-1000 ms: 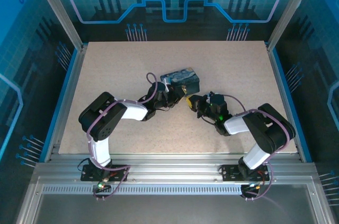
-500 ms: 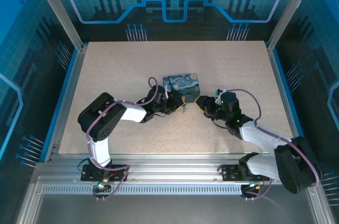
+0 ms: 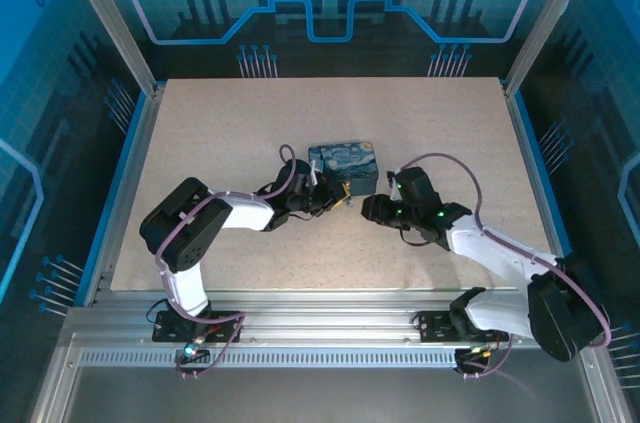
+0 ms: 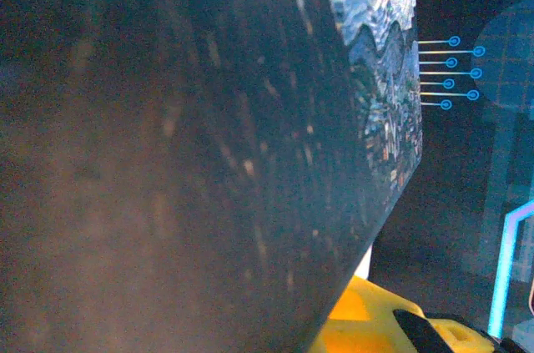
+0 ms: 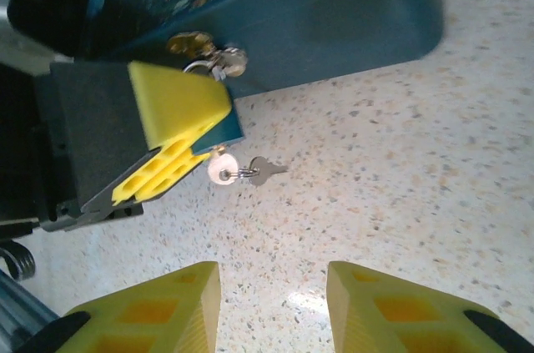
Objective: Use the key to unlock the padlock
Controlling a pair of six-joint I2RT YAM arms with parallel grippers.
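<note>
Padlock [image 5: 207, 51] hangs on the front wall of the dark-teal box [image 5: 334, 11], just above a yellow finger [image 5: 177, 101] of the left hand [image 3: 325, 193], which sits against that wall. That hand is nearly closed. Key [image 5: 265, 171] hangs above the speckled surface [image 5: 400, 169], at the tip of that finger. Right hand [image 5: 271, 307] hovers near the key, fingers part open.

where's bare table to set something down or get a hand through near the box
The far strip of the table behind the box is bare, as are its left and right sides out to the edges. Crowded: the box front, where the left gripper, right gripper, padlock and key cluster.
</note>
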